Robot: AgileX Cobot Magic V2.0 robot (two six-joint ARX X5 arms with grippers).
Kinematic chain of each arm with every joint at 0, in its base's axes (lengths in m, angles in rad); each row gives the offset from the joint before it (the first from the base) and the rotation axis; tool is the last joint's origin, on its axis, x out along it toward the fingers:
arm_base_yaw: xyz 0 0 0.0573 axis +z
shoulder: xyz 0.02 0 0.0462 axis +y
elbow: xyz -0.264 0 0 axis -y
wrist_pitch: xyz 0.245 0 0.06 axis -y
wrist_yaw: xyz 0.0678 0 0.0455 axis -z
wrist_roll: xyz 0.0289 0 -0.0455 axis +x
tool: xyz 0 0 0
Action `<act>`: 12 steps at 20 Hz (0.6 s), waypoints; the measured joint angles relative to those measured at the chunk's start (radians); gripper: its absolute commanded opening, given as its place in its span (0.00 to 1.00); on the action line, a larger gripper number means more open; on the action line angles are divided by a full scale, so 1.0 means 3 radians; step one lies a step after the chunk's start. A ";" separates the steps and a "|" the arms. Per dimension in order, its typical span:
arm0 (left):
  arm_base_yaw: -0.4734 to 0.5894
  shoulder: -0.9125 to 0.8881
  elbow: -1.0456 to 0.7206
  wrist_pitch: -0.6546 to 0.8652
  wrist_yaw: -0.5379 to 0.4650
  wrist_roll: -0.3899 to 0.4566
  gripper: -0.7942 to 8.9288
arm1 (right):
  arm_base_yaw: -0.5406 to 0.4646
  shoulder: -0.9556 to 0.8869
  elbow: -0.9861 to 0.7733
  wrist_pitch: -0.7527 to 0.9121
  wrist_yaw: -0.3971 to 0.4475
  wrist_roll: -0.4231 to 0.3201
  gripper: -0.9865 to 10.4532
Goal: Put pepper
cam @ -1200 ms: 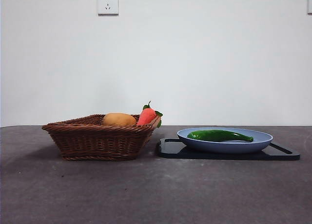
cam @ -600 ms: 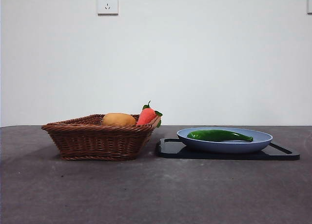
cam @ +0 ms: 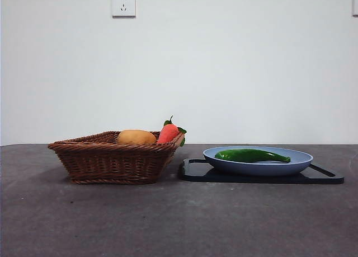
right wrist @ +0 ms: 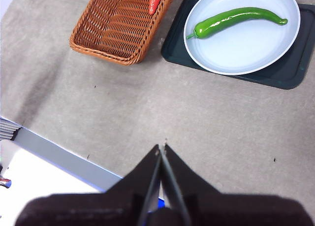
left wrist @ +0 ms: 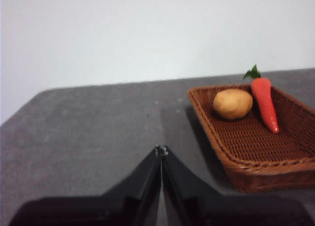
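Note:
The long glossy green pepper (cam: pixel 251 155) lies in a pale blue plate (cam: pixel 299 162) on a black tray (cam: pixel 196 170) at the right; it also shows in the right wrist view (right wrist: pixel 236 20). My right gripper (right wrist: pixel 161 148) is shut and empty, high above the bare table in front of the tray. My left gripper (left wrist: pixel 161 150) is shut and empty, over the table beside the wicker basket (left wrist: pixel 266 167). Neither arm shows in the front view.
The brown wicker basket (cam: pixel 112 162) stands left of the tray and holds a tan potato (cam: pixel 136 137) and a red-orange carrot (cam: pixel 169 132). A wall socket (cam: pixel 123 4) is on the white wall. The table's edge (right wrist: pixel 64 154) shows in the right wrist view.

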 measured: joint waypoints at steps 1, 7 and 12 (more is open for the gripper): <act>0.0000 -0.0011 0.0000 -0.0071 -0.0001 -0.0023 0.09 | 0.0000 0.0000 0.0000 0.0000 0.0000 0.0000 0.10; 0.0000 -0.0018 0.0000 -0.0525 0.0000 -0.0060 0.09 | 0.0000 0.0000 0.0000 0.0000 0.0000 0.0000 0.10; 0.0000 -0.0020 0.0000 -0.0523 0.0000 -0.0060 0.09 | 0.0000 0.0000 0.0000 0.0000 0.0000 0.0000 0.10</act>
